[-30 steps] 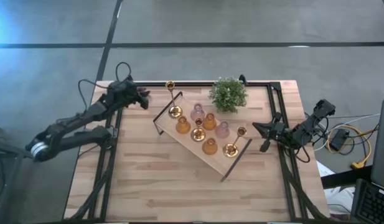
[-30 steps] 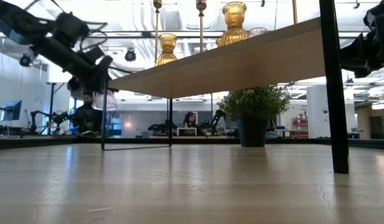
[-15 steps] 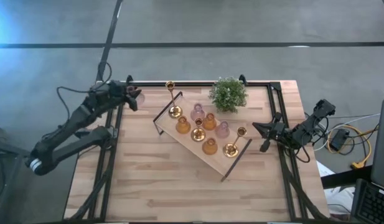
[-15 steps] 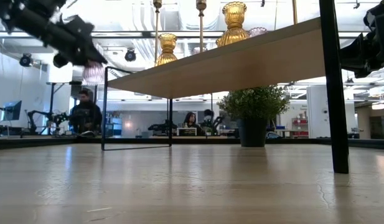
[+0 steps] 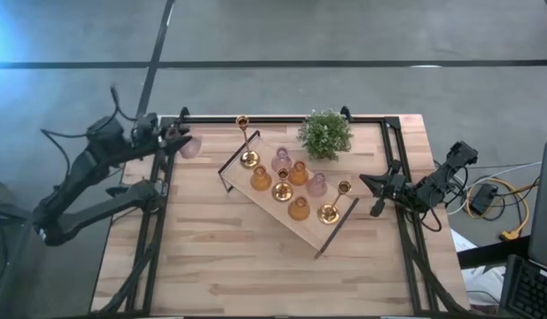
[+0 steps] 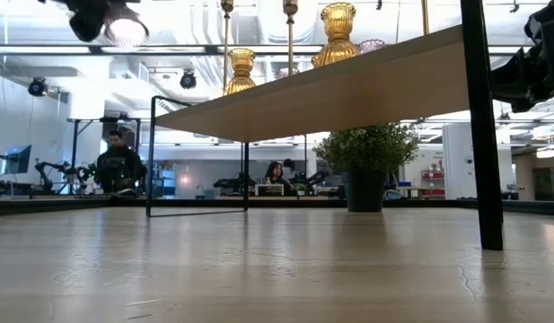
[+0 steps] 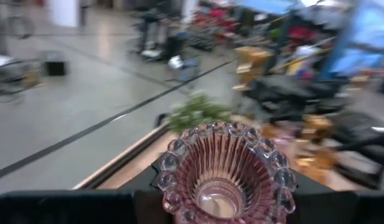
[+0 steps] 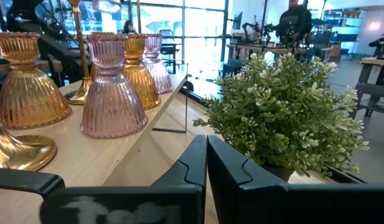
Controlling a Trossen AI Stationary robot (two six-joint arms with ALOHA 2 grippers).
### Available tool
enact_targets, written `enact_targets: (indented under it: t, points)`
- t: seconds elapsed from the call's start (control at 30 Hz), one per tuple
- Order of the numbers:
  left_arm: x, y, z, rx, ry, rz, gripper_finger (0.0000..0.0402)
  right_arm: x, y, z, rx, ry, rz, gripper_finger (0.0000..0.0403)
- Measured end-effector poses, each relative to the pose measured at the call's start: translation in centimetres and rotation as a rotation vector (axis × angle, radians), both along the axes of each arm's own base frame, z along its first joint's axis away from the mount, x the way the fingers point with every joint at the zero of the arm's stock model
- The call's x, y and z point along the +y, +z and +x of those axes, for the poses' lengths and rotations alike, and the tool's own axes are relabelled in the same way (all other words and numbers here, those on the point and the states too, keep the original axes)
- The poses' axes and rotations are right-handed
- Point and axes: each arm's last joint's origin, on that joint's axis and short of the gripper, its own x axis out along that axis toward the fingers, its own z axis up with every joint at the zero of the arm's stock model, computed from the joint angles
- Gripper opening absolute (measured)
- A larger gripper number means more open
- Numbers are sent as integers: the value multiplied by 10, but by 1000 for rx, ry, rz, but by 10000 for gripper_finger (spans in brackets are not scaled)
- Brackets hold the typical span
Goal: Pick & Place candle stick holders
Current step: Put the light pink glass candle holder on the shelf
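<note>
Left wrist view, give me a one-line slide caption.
Left gripper holds a ribbed pink glass candle holder in the air, with the blurred potted plant beyond.

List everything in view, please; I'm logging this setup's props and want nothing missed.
table: one, pale wood, black frame
wooden shelf: one, black wire legs, standing diagonally mid-table
amber holders: three, amber-orange glass, on the shelf
pink holders: two, pale pink glass, on the shelf
held pink holder: one, pale pink, above the table's far left corner
gold holders: three, shiny, tall-stemmed, one at each end of the shelf and one in the middle
potted plant: one, green, at the far edge beside the shelf
people: at least two, in the room behind
left gripper: clamped on the held pink holder
right gripper: shut, empty, at the table's right edge
</note>
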Motion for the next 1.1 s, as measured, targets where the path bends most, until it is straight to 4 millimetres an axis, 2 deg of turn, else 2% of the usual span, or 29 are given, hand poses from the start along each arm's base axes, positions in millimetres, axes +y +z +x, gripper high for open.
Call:
enact_targets:
  t: [0.2, 0.4, 0.57, 0.73, 0.93, 1.03, 1.1]
  points:
    - [-12, 0, 8, -9, -195, -21, 126, 0, 0, 0, -1, 0, 1, 8]
    - [-25, 0, 24, -39, -365, -23, 126, 0, 0, 0, -1, 0, 2, 8]
    - [-37, -3, 48, -1, -461, -16, 126, 0, 0, 0, 0, 0, 1, 8]
    - [-58, -11, 78, 64, -540, 14, 126, 0, 0, 0, 0, 0, 0, 8]
    - [-81, -24, 110, 168, -552, 42, 126, 0, 0, 0, -1, 0, 1, 8]
    - [-88, -19, 123, 142, -552, 52, 126, 0, 0, 0, 0, 0, 0, 8]
    - [-90, -24, 132, 159, -548, 53, 126, 0, 0, 0, -1, 0, 2, 8]
